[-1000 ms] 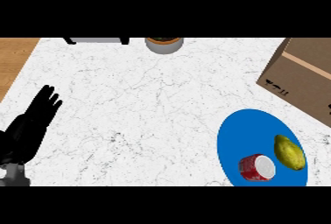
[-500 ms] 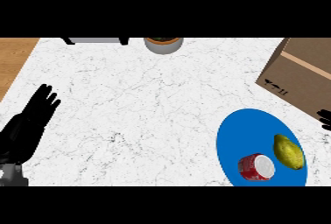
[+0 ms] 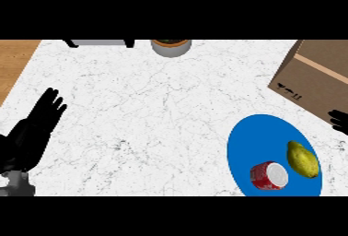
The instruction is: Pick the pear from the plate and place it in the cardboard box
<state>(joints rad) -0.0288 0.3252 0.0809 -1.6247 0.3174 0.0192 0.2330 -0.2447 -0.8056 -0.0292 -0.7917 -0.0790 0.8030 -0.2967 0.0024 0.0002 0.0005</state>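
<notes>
A yellow-green pear [image 3: 302, 159] lies on the right side of a blue plate [image 3: 253, 143] at the lower right. A red can [image 3: 269, 175] lies on its side on the same plate, just left of the pear. The cardboard box [image 3: 315, 76] sits at the upper right, partly cut off by the view's edge. Only the fingertips of my right hand [image 3: 339, 120] show at the right edge, above the pear and below the box. My left hand [image 3: 35, 131] rests open at the left edge, fingers pointing up, far from the plate.
A grey pot [image 3: 171, 46] with a brown rim stands at the counter's back edge, centre. A dark object [image 3: 98, 43] sits at the back left. Wood flooring [image 3: 15, 60] shows past the counter's left edge. White marble counter [image 3: 149, 120] spreads between hand and plate.
My right hand's fingertips have come into view at the right edge, above the plate. The left hand, pear and can have stayed put.
</notes>
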